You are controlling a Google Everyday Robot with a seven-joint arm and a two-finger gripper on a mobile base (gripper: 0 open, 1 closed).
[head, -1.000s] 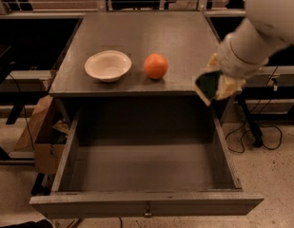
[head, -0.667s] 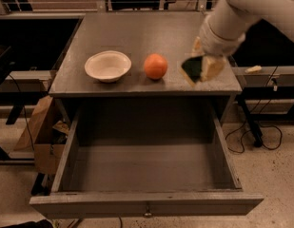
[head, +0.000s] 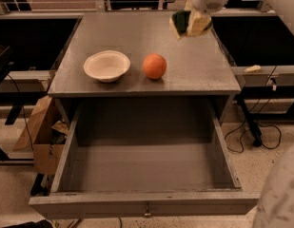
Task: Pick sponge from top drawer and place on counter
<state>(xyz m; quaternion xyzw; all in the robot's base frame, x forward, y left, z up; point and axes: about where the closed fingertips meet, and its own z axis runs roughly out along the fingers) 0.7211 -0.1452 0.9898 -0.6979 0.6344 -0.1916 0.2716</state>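
Observation:
My gripper [head: 190, 22] is shut on the sponge [head: 181, 22], dark green face to the left and pale yellow layer along its left and lower edge. It holds it in the air above the back right part of the grey counter [head: 137, 37]. The top drawer [head: 142, 160] stands pulled fully open below the counter, its grey inside bare, with a small metal knob [head: 146, 214] on the front panel.
A white bowl [head: 107, 65] and an orange ball [head: 154, 66] sit near the counter's front edge. A cardboard box [head: 39, 137] stands on the floor at the left. Cables lie on the floor at the right. Part of my arm fills the lower right corner [head: 279, 194].
My gripper has carried the sponge from beside the counter's right front corner up and back, over the back right of the counter. Bowl, ball and drawer have not moved.

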